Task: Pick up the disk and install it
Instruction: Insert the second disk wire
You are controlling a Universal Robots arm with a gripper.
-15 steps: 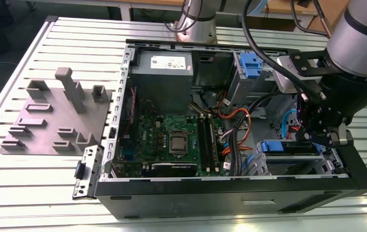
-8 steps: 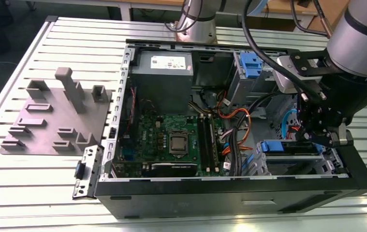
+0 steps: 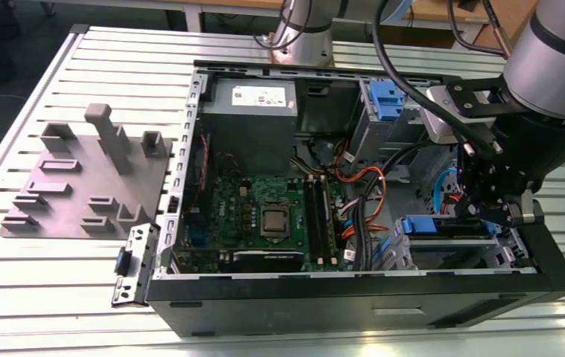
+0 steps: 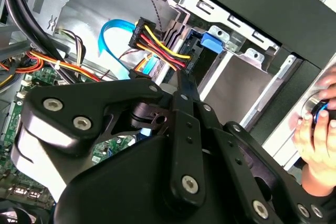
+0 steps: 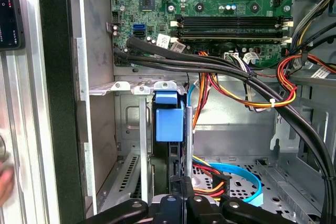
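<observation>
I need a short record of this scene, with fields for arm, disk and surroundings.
arm: gripper low at the drive cage of the open computer case
disk: cannot tell it apart; a blue plastic part sits in the cage slot before the gripper
surroundings: grey fixture on the table; a hand beside the case
</observation>
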